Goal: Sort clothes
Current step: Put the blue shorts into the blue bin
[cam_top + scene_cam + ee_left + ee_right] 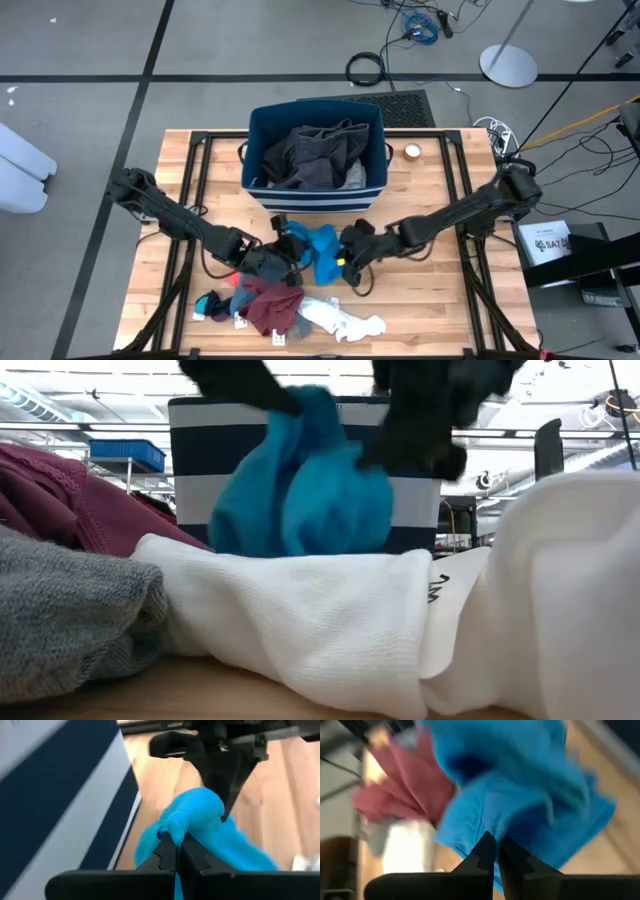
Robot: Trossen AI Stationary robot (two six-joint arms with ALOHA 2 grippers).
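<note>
From above, both arms meet over the front middle of the wooden surface (430, 290), each gripping the bright blue piece (322, 250) from its own side: the left pincer (290, 247) on its left edge, the right pincer (347, 258) on its right. Two holds on one cloth suggest it is being spread or lifted together, probably toward the navy striped bin (316, 197) just behind it, which already holds dark grey garments (312, 155). In front lie the maroon piece (270, 307), a white sock (340, 320) and small teal and red socks (215, 303), not yet sorted

At surface level, the blue piece (300, 485) hangs bunched and clear of the wood in front of the bin (200, 450), behind white fabric (300, 620), with grey fabric (70, 610) and maroon cloth (70, 500) at one side

In the left wrist view, the left pincer (177, 854) is pinched narrow on a knot of blue cloth (200, 815), the bin wall (65, 805) close alongside and the other arm's pincer (225, 812) biting the far edge

In the right wrist view, the right pincer (492, 851) is likewise clamped on a fold of blue (520, 795), with maroon (400, 790) beyond
</note>
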